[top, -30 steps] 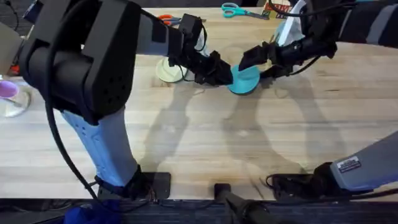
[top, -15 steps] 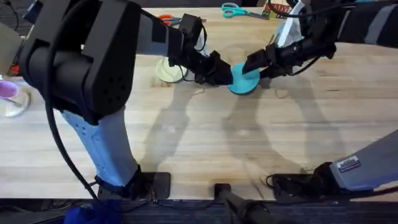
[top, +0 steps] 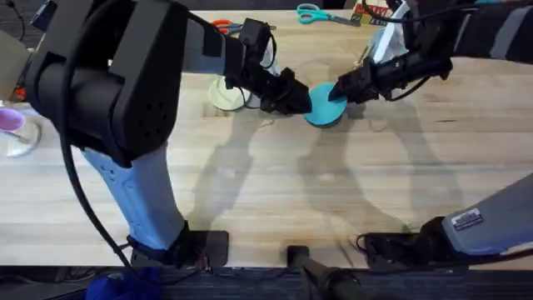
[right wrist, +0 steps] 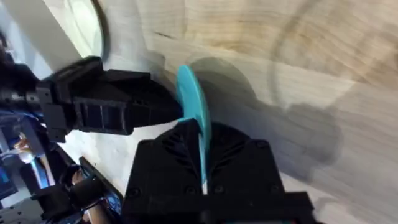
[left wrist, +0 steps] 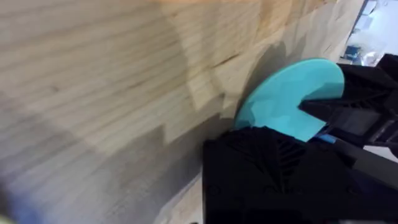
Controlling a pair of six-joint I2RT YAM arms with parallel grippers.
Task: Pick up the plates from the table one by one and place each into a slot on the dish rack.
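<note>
Upper middle of the overhead frame: cream plate [top: 226,94] flat on the counter [top: 275,192]; left tool [top: 301,102] clenched on teal plate [top: 326,105], held on edge; right tool [top: 340,89] clamping its opposite rim. No plate racked yet; both remaining.

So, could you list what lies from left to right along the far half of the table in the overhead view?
Cream plate → left gripper → teal plate → right gripper.
</note>
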